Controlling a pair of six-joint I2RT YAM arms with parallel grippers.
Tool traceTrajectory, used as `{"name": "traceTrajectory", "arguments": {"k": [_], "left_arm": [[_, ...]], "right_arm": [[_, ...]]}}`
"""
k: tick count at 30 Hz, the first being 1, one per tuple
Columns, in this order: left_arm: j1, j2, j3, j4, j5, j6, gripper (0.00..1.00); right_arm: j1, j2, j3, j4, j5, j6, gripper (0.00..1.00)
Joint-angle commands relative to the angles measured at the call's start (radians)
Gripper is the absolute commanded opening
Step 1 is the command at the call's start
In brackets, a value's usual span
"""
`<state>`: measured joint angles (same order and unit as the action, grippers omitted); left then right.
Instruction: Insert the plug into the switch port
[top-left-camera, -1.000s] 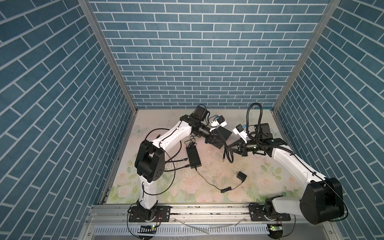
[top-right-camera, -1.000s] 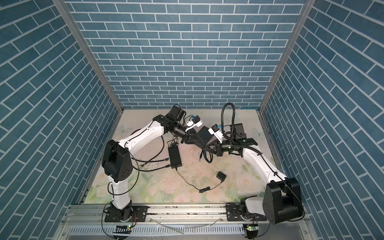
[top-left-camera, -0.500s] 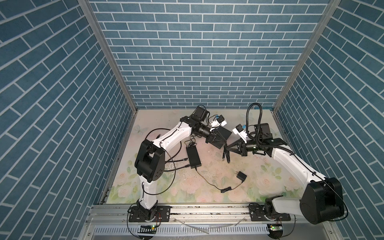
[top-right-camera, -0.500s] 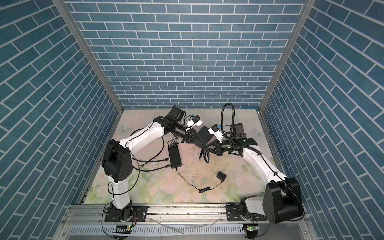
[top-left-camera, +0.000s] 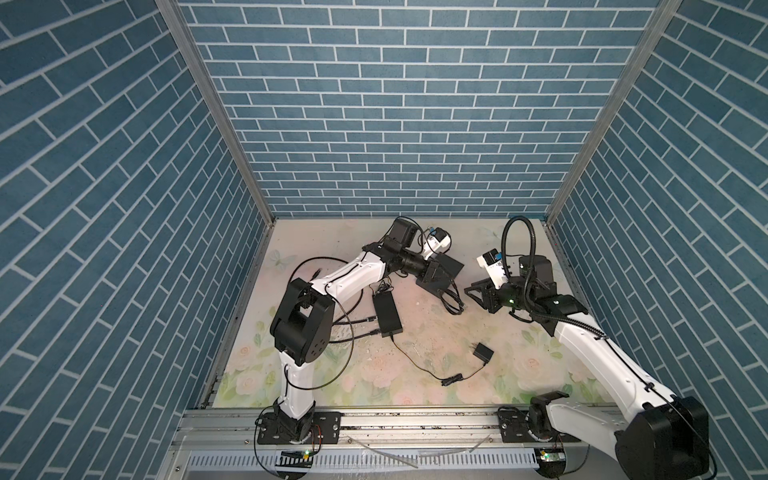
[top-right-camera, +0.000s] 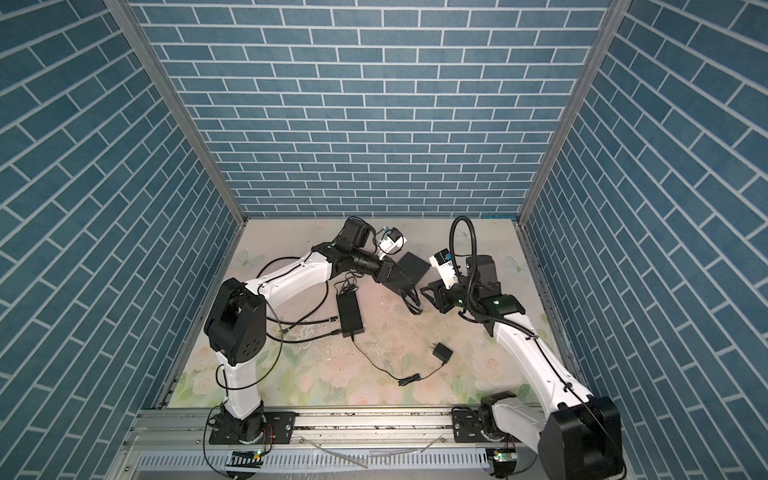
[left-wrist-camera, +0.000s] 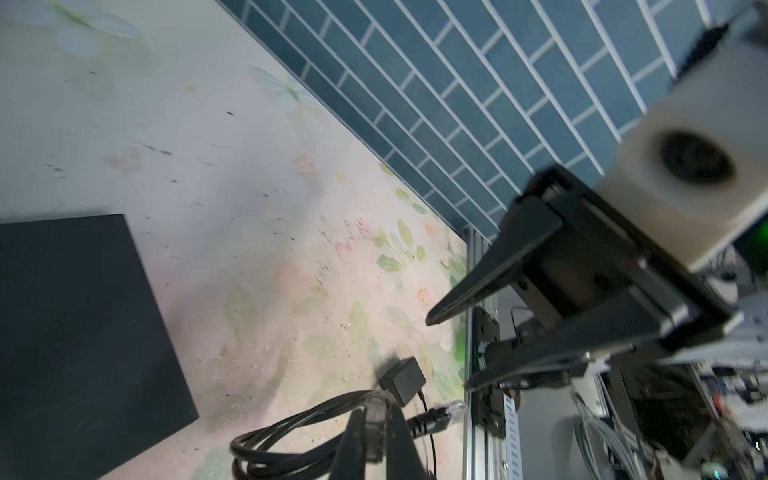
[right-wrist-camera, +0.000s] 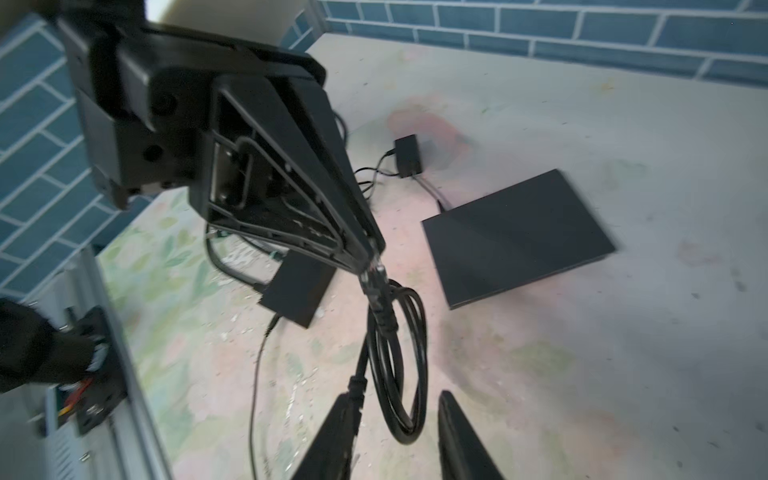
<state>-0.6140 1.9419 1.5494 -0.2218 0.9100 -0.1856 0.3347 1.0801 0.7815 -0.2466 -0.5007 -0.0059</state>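
Note:
My left gripper (left-wrist-camera: 376, 419) is shut on the clear plug (right-wrist-camera: 376, 268) of a black coiled cable (top-left-camera: 454, 302), just off the near edge of the switch (top-left-camera: 451, 266). The switch is a flat black box (top-right-camera: 413, 266) on the floral mat, also seen in the left wrist view (left-wrist-camera: 83, 324) and the right wrist view (right-wrist-camera: 519, 237). Its ports do not show. The cable's other plug (left-wrist-camera: 451, 409) is free. My right gripper (right-wrist-camera: 395, 399) is open, with nothing between its fingers. In both top views the right gripper (top-left-camera: 471, 293) faces the left gripper (top-left-camera: 444, 284).
A long black power brick (top-left-camera: 387, 311) lies left of centre with thin leads running from it. A small black wall adapter (top-left-camera: 482, 353) sits nearer the front. Blue brick walls (top-left-camera: 395, 124) close in three sides, and a metal rail (top-left-camera: 415, 419) runs along the front.
My right gripper has opened, let go of the cable and drawn slightly back to the right. My left gripper has closed on the plug.

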Motion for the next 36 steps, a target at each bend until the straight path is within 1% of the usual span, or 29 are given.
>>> {"name": "traceTrajectory", "arguments": {"k": [1, 4, 7, 11, 15, 19, 22, 24, 26, 34, 36], "left_arm": [[-0.006, -0.028, -0.046, 0.118, -0.102, -0.194, 0.0], [-0.014, -0.027, -0.051, 0.127, -0.122, -0.243, 0.0], [-0.021, -0.023, -0.045, 0.124, -0.121, -0.274, 0.0], [-0.027, -0.023, -0.03, 0.093, -0.134, -0.28, 0.0], [-0.035, -0.023, -0.018, 0.075, -0.124, -0.279, 0.0], [-0.038, -0.024, -0.012, 0.062, -0.125, -0.281, 0.0], [-0.041, -0.027, -0.003, 0.046, -0.121, -0.275, 0.0], [-0.042, -0.026, -0.002, 0.042, -0.119, -0.272, 0.0], [-0.041, -0.024, 0.0, 0.036, -0.122, -0.271, 0.0], [-0.041, -0.007, 0.037, -0.022, -0.178, -0.303, 0.0], [-0.041, 0.0, 0.043, -0.019, -0.17, -0.312, 0.0]], "right_arm": [[0.068, -0.05, -0.09, 0.19, 0.248, 0.058, 0.38], [0.139, -0.072, -0.153, 0.312, 0.341, 0.027, 0.4], [0.181, -0.049, -0.181, 0.404, 0.406, -0.021, 0.4], [0.186, 0.019, -0.176, 0.482, 0.355, -0.06, 0.39], [0.185, 0.091, -0.15, 0.523, 0.356, -0.086, 0.35], [0.181, 0.149, -0.112, 0.487, 0.302, -0.133, 0.33], [0.172, 0.18, -0.105, 0.487, 0.289, -0.144, 0.31], [0.168, 0.188, -0.103, 0.497, 0.283, -0.141, 0.26], [0.168, 0.188, -0.103, 0.506, 0.277, -0.138, 0.23], [0.168, 0.137, -0.118, 0.519, 0.264, -0.132, 0.24], [0.168, 0.13, -0.119, 0.512, 0.258, -0.134, 0.21]]}}
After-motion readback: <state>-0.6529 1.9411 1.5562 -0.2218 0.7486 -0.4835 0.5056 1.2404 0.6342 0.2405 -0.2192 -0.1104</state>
